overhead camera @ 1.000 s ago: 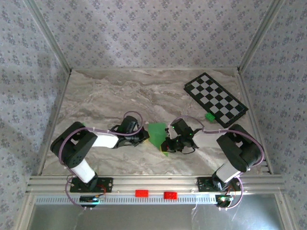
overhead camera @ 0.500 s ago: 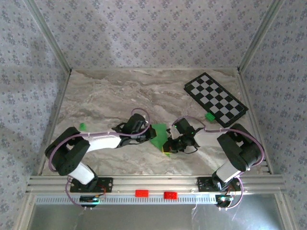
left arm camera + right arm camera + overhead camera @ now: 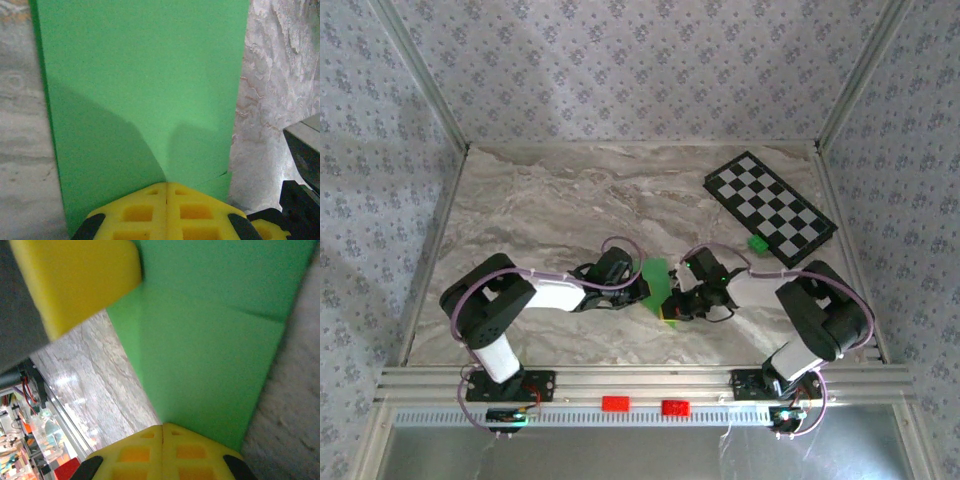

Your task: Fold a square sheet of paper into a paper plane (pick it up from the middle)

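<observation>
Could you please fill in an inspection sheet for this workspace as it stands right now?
Surface: marble table; no spill or damage seen.
Job's things: green paper between the two arms, creased, not yet a plane.
Clutter: checkered board at the far right; green block by its near edge; two red blocks on the front rail.
Claws: left claw shut, tips at the paper; right claw shut, tips at the paper; whether either pinches it cannot be told.
Cables: purple cables loop along both arms, off the paper.
Surroundings: patterned walls and a metal frame; assorted clutter seen beyond the frame.
</observation>
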{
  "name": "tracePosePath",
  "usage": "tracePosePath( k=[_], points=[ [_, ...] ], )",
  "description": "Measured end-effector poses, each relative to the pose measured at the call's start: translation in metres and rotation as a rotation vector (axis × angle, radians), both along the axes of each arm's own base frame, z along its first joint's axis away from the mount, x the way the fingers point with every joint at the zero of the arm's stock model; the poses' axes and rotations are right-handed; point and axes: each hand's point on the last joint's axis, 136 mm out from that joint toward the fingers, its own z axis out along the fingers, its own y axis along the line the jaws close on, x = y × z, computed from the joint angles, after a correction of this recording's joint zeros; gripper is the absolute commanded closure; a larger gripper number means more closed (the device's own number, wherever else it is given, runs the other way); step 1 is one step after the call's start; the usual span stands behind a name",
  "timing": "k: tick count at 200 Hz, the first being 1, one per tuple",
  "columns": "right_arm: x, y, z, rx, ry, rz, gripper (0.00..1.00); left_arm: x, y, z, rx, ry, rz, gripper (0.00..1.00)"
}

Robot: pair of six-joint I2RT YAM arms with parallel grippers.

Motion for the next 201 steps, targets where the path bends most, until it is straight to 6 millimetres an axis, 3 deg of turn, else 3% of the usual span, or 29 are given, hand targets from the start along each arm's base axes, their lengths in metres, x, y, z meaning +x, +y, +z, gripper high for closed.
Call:
tracePosePath(
  k=[46, 91, 143, 172, 201],
  points=[
    [-0.022, -0.017, -0.002, 0.004, -0.001, 0.015, 0.98, -0.001, 0.001, 0.0, 0.003, -0.001, 0.009, 1.0],
    [-0.03, -0.031, 0.004, -0.019, 0.024, -0.011, 0.97, -0.001, 0.002, 0.0, 0.004, -0.004, 0.011, 1.0],
    [0.01, -0.041, 0.038, 0.017, -0.107, -0.132, 0.75, 0.0, 0.009, 0.001, 0.01, -0.01, 0.044, 1.0],
    [0.029, -0.036, 0.043, 0.008, -0.135, -0.155, 0.7, 0.0, 0.014, 0.005, 0.025, -0.019, 0.059, 0.93],
    [0.034, -0.033, 0.04, 0.01, -0.133, -0.169, 0.66, 0.002, 0.016, 0.018, 0.015, -0.047, 0.065, 0.88]
  ],
)
